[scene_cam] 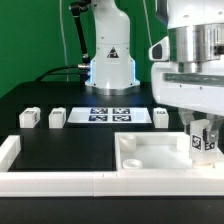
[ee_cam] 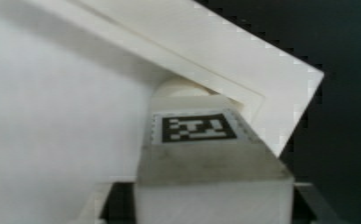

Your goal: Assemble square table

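The square table's top [scene_cam: 150, 152] is a thick white slab lying at the front of the exterior view's right. My gripper [scene_cam: 203, 150] hangs over its right end, shut on a white tagged leg block [scene_cam: 203, 142]. In the wrist view the leg [ee_cam: 202, 150] fills the gap between the jaws of the gripper [ee_cam: 202, 208], tag facing the camera. Its far end meets a recessed corner of the slab [ee_cam: 70, 100]. Three more leg blocks lie on the black table, two at the left [scene_cam: 29, 118] [scene_cam: 57, 117] and one at the right [scene_cam: 161, 118].
The marker board [scene_cam: 110, 113] lies at the middle back, in front of the arm's white base [scene_cam: 110, 62]. A long low white border wall [scene_cam: 60, 183] runs along the front edge and rises at the left corner [scene_cam: 8, 150].
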Robot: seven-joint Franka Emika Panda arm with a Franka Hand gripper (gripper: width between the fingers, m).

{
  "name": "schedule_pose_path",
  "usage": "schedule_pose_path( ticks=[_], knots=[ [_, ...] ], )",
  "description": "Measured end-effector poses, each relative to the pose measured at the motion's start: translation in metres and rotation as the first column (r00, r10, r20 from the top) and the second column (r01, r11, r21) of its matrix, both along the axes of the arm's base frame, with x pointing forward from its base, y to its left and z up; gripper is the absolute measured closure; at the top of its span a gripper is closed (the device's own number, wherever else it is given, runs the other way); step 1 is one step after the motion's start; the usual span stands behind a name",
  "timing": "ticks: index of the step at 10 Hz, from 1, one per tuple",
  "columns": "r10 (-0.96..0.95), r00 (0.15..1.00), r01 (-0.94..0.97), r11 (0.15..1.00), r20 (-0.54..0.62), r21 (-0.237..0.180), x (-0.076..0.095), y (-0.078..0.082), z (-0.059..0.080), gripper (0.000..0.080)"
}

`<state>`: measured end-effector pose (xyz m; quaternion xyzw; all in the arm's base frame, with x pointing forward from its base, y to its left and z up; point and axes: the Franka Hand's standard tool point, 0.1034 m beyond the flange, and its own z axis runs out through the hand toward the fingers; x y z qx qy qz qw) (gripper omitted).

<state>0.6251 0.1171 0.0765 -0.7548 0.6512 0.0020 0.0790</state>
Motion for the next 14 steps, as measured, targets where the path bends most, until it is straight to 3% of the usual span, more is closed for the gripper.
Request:
schedule_pose_path(
  ticks=[2, 6, 8, 9, 12, 13, 14],
  knots=[
    [-0.305, 0.952, 0.307, 0.948, -0.037, 0.085, 0.002, 0.001, -0.002, 0.0506],
    [-0.279, 0.96, 0.28, 0.957, -0.03, 0.08, 0.001, 0.002, -0.005, 0.0506],
    [0.085, 0.993, -0.086, 0.996, 0.078, 0.008, 0.005, 0.007, -0.008, 0.0256],
    [0.141, 0.988, -0.141, 0.99, 0.065, 0.003, 0.002, 0.014, -0.005, 0.0183],
    [0.355, 0.931, -0.352, 0.935, 0.086, -0.044, 0.002, 0.01, -0.007, 0.0151],
    [0.539, 0.838, -0.531, 0.841, 0.083, -0.101, 0.003, 0.007, -0.008, 0.0151],
    [0.675, 0.734, -0.663, 0.737, 0.074, -0.132, 0.003, -0.004, -0.01, 0.015]
  ],
)
